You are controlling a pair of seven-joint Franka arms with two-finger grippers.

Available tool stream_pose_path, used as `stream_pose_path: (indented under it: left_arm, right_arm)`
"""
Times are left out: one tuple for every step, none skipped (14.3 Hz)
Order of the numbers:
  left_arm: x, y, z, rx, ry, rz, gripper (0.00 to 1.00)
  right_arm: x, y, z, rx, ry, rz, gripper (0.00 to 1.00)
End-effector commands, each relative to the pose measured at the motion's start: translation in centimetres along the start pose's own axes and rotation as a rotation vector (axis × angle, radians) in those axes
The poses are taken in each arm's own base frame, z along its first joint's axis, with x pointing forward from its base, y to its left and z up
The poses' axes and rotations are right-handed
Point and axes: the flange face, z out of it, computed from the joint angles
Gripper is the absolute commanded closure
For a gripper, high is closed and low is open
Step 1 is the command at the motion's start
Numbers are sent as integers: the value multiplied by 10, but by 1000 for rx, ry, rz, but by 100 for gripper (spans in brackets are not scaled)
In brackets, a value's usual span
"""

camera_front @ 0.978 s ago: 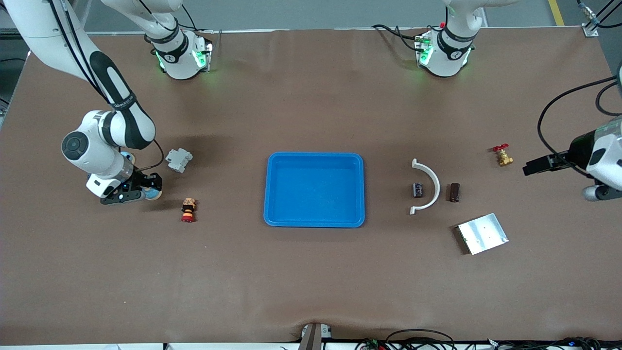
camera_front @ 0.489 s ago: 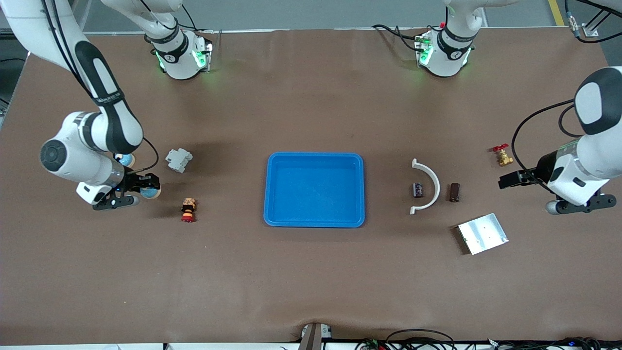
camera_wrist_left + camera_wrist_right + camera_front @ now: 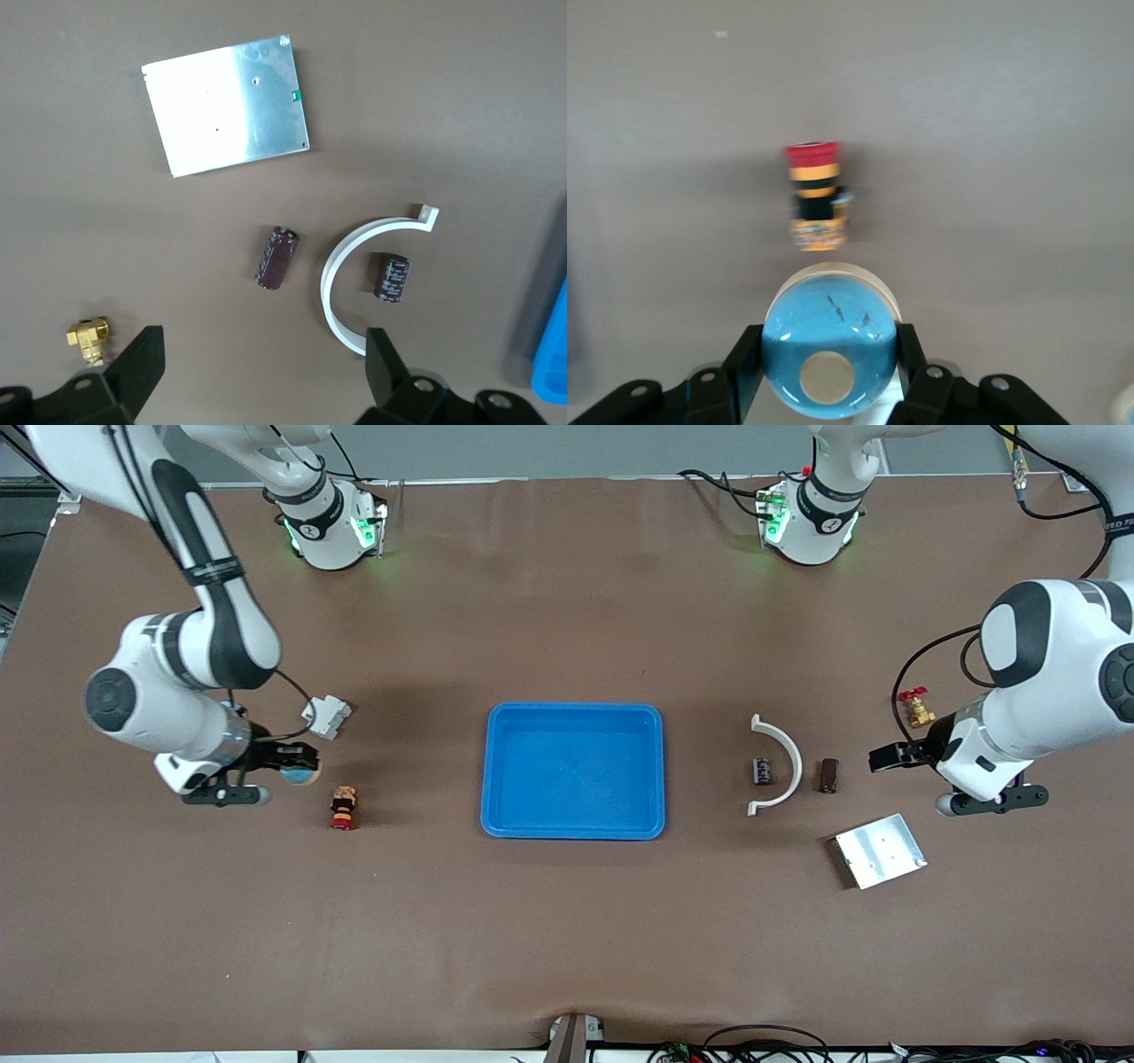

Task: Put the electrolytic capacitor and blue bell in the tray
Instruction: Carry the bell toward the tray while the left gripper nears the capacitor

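Observation:
The blue bell [image 3: 830,341] is a round blue dome with a pale button. My right gripper [image 3: 830,354] is shut on it, up over the table near the right arm's end [image 3: 306,767]. The blue tray [image 3: 574,709] lies mid-table with nothing in it. The electrolytic capacitor [image 3: 760,771], a dark cylinder with pale markings, lies inside a white arc [image 3: 787,755] and shows in the left wrist view too [image 3: 392,276]. My left gripper [image 3: 886,758] hangs open over the table between a brown cylinder [image 3: 828,775] and the valve, nothing between its fingers [image 3: 146,363].
A red and yellow push button [image 3: 343,808] lies just under the held bell, a grey block [image 3: 326,716] farther from the camera. Toward the left arm's end are a brass valve with red handle [image 3: 915,707] and a silver plate [image 3: 880,850].
The right gripper has moved toward the tray with the bell in it. The left arm has swung in from the table's end toward the brown cylinder and capacitor, still open.

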Motion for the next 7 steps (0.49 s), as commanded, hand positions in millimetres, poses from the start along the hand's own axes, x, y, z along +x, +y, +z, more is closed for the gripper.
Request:
stream_pose_path:
  left_arm:
    - [-12,-9,16,33,16,76,0]
    - [-11,-12,22,44,10,120,0]
    - [-7,-13,36,52,-4,142,0]
    - [-3,-15,47,61,-5,148,0]
    - [0,-14,57,66,-3,154,0]
    - [0,-13,61,69,-9,160,0]
    - [2,-12,65,78,-15,167,0]
  right_arm:
    - [-19,-50,-15,-3,-9,81,100]
    - [-24,-68,-18,-4,-5,95,100]
    - [-28,-88,-22,-3,4,111,100]
    - [-36,-112,-24,-8,10,134,100]
    - [-44,-139,-27,-19,16,160,100]
    - [-54,-166,-29,-53,16,188,100]
    - [-64,-190,-31,-89,31,230,100]
